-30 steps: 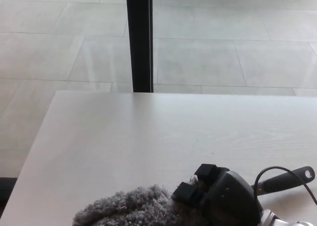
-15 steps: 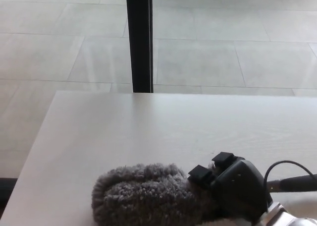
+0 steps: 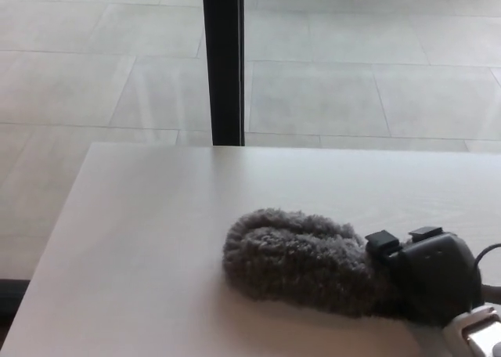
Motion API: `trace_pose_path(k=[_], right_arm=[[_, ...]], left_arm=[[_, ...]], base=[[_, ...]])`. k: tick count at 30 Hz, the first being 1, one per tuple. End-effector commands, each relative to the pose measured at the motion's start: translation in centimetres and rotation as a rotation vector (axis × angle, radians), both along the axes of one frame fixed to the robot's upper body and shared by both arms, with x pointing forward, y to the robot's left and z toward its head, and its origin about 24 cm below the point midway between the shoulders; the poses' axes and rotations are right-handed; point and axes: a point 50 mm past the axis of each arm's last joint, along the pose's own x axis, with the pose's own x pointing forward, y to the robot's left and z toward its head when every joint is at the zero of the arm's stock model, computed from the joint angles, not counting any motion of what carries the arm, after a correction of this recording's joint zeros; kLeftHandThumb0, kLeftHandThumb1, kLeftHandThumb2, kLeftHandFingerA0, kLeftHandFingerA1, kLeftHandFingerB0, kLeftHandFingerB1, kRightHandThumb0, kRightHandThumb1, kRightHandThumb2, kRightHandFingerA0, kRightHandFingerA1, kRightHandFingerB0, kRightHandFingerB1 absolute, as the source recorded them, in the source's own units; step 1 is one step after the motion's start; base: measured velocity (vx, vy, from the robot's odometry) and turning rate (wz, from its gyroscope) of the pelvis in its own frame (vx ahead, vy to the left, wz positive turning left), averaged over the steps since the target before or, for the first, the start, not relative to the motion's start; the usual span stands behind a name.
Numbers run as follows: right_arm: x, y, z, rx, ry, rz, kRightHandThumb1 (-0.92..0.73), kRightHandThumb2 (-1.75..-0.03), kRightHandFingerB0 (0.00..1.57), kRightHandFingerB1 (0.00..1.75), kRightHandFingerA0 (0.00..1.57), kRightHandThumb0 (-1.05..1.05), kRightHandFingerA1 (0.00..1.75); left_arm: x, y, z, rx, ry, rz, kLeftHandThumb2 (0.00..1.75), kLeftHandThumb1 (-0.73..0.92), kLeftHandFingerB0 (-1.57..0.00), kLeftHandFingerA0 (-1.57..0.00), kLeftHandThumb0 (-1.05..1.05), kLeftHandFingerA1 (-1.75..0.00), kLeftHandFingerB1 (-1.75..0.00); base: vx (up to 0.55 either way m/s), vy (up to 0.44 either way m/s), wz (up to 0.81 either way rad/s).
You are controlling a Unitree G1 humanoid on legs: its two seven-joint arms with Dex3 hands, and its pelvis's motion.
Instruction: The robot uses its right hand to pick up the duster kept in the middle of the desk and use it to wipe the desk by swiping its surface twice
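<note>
Nearest the camera, at the lower right edge, the robot's right hand (image 3: 429, 275) lies low over the desk (image 3: 149, 239), its dark fingers (image 3: 382, 242) wrapped round the hidden handle end of the duster (image 3: 293, 261); the grip appears closed and firm, though the thumb and the handle itself are masked by the hand's body, so the exact hold cannot be confirmed. A pale wrist fitting (image 3: 479, 335) shows at the corner below it. The duster's grey fluffy head extends leftward from the hand and rests on the desk's pale surface, roughly at mid-depth and somewhat right of centre. Its pile seems pressed against the wood, consistent with a wiping stroke in hand. The pick-up is therefore judged complete, and swiping is under way; how many of the two swipes are done cannot be read from this single view. The left hand is not in view. Beyond the duster, the far part of the desk lies bare up to its rear edge. Farther off, a dark vertical post (image 3: 224, 59) stands against the tiled floor (image 3: 352, 75).
</note>
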Motion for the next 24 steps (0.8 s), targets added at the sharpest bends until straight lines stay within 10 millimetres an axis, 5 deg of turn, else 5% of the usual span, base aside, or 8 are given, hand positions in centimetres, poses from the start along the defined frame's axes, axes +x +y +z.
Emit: trace_pose_path(k=[1, 3, 12, 13, 19, 20, 21, 24], right_arm=[[-3.8, -12.1, -1.9, -0.191, 0.277, -0.582, -0.41, -0.91, 0.88, 1.00, 1.29, -0.46, 1.38], [-5.1, -13.9, -1.9, -0.198, 0.271, -0.646, -0.58, -0.60, 0.84, 1.22, 0.89, -0.48, 1.75], [-7.7, -17.4, -1.9, -0.007, 0.295, -0.922, -0.63, -0.59, 0.78, 1.14, 0.92, -0.44, 1.70], [-8.1, -17.9, -1.9, -0.003, 0.296, -0.959, -0.47, -0.93, 0.82, 1.10, 1.21, -0.50, 1.38], [-9.0, -19.5, -1.3, 0.069, 0.281, -1.079, -0.60, -0.62, 0.81, 0.99, 0.90, -0.45, 1.72], [-9.5, -20.0, -1.2, 0.045, 0.265, -1.095, -0.43, -0.90, 0.79, 0.96, 1.19, -0.44, 1.36], [-9.7, -20.2, -1.1, 0.075, 0.258, -1.098, -0.60, -0.59, 0.75, 1.04, 0.83, -0.43, 1.73], [-9.8, -20.3, -1.1, 0.083, 0.254, -1.113, -0.60, -0.59, 0.70, 1.02, 0.79, -0.43, 1.72]], left_arm=[[-0.6, 0.1, 0.2, -0.002, 0.024, -0.034, 0.60, 0.64, -0.61, -0.62, -0.54, -0.53, -0.50], [-0.6, 0.1, 0.1, 0.000, 0.039, -0.046, 0.60, 0.66, -0.58, -0.60, -0.57, -0.52, -0.45], [-0.9, -0.1, -0.2, -0.030, 0.012, 0.011, 0.59, 0.62, -0.64, -0.59, -0.54, -0.53, -0.51], [-1.0, -0.2, -0.2, -0.036, 0.009, 0.014, 0.59, 0.63, -0.60, -0.55, -0.53, -0.53, -0.48], [-1.2, -0.2, -0.1, -0.031, 0.021, -0.018, 0.59, 0.63, -0.64, -0.61, -0.54, -0.55, -0.50], [-1.1, -0.1, -0.1, -0.025, 0.024, -0.022, 0.59, 0.63, -0.63, -0.62, -0.55, -0.55, -0.48], [-1.0, -0.1, -0.1, -0.025, 0.025, -0.028, 0.59, 0.63, -0.59, -0.61, -0.54, -0.55, -0.48], [-0.9, 0.0, 0.0, -0.031, 0.019, -0.027, 0.59, 0.64, -0.56, -0.61, -0.54, -0.56, -0.46]], base=[[0.00, 0.000, 0.00], [0.00, 0.000, 0.00], [0.00, 0.000, 0.00], [0.00, 0.000, 0.00], [0.00, 0.000, 0.00], [0.00, 0.000, 0.00], [0.00, 0.000, 0.00], [0.00, 0.000, 0.00]])
